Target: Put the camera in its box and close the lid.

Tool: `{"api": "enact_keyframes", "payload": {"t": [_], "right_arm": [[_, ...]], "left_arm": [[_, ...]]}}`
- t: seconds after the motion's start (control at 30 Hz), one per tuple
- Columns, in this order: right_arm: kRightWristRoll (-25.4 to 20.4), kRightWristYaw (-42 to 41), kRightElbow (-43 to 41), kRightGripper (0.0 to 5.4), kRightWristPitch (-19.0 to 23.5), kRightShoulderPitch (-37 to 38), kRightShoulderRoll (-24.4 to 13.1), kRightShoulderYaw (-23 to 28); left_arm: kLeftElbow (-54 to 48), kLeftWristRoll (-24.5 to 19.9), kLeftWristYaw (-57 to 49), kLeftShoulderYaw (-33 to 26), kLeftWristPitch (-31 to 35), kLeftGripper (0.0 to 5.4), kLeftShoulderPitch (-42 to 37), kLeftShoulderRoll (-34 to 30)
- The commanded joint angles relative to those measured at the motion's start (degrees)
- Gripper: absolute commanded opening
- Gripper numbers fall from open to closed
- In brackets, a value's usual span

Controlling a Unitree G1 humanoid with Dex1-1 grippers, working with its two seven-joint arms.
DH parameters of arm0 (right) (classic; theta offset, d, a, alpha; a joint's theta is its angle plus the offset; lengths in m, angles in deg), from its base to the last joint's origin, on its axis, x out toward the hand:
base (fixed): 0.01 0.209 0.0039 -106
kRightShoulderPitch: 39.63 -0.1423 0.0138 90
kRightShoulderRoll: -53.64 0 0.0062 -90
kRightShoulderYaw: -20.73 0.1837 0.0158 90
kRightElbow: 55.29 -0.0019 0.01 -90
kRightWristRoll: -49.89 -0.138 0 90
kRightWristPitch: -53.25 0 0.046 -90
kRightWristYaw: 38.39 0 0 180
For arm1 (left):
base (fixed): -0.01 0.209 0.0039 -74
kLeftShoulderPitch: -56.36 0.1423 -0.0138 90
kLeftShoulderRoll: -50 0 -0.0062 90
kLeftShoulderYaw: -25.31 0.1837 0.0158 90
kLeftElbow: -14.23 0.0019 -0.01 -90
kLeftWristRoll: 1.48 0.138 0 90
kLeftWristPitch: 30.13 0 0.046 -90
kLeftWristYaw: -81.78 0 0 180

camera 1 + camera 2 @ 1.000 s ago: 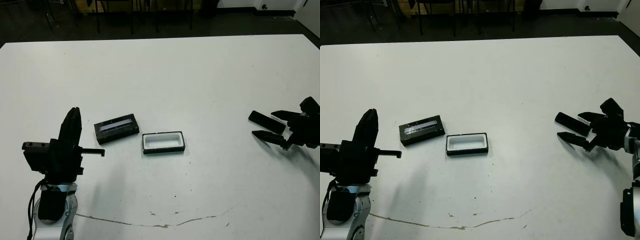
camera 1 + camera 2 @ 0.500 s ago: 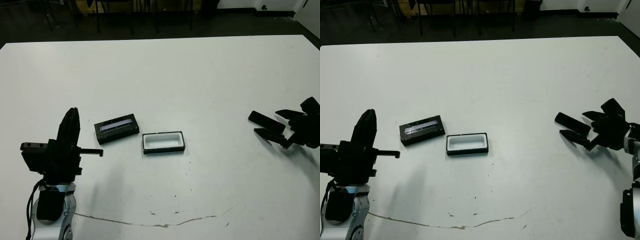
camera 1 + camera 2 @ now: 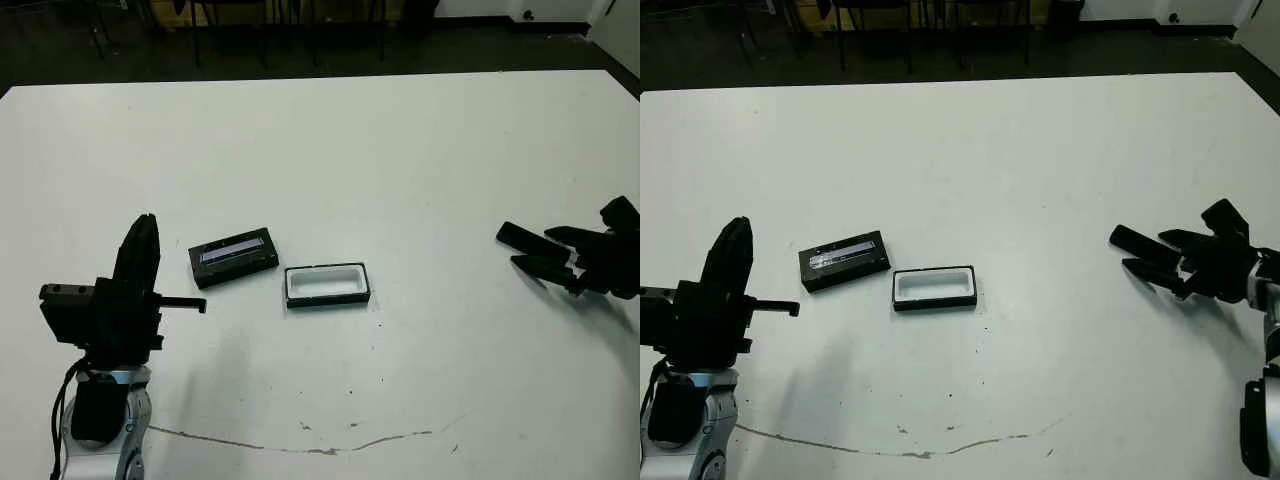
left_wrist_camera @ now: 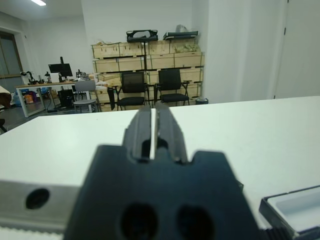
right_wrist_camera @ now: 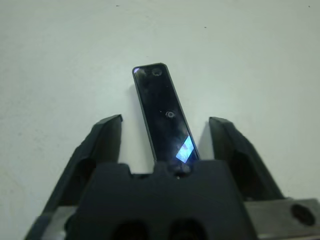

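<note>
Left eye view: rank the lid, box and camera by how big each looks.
1. The lid and the box look alike; not ranked.
2. The camera, partly hidden by the right gripper.

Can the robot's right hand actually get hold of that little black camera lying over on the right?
Probably yes. The right hand is open with one finger on either side of the camera, and nothing else lies between them. The camera lies flat on the bare table.

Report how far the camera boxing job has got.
Nothing is done yet: the box sits open and empty, the lid lying beside it. In hand: the right hand is open with its fingers either side of the camera, which lies on the table. Left: grasp it, box it, fit the lid.
</note>
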Motion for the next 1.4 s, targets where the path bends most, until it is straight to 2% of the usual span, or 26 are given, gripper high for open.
{"api": "enact_keyframes", "payload": {"t": [0.03,0.3,0.57,0.63,0.73,0.8,0.93,1.17,1.4], "right_arm": [[5.16,2.64,0.82,3.43,2.81,2.94,1.03,-4.11],[4.89,0.95,1.55,3.43,0.12,3.43,1.04,-5.42],[5.92,-2.57,2.19,3.43,3.35,1.58,0.5,-8.33],[5.94,-2.68,2.11,3.43,2.85,1.61,0.45,-8.59],[5.81,-3.26,2.7,3.43,5.2,1.15,0.59,-8.69],[5.8,-2.5,2.27,3.43,4.17,1.6,0.55,-8.65],[4.89,0.7,2.48,3.43,1.98,3.2,1.08,-7.4],[-0.5,1.77,5.26,3.43,3.64,6.41,4.23,-1.46],[-1.6,2.06,5.25,3.43,4.06,8.19,5.92,-0.11]], "left_arm": [[0.74,-0.74,0.73,-0.56,-0.16,0.0,2.61,-0.81],[0.92,-0.77,1.19,-1.26,-0.35,0.0,2.39,-1.02],[0.96,-1.39,1.7,-1.63,0.0,0.0,1.74,-0.96],[0.82,-1.31,1.64,-1.64,0.23,0.0,1.71,-0.92],[0.68,-0.9,1.38,-1.63,0.25,0.0,1.73,-0.82],[0.41,-0.75,1.35,-1.62,0.36,0.0,1.88,-0.87],[0.02,-1.02,1.52,-1.65,0.88,0.0,2.12,-0.94],[0.53,-1.15,1.91,-1.73,0.31,0.0,2.18,-1.07],[0.49,-1.39,2.14,-1.91,0.56,0.0,2.24,-0.94]]}}
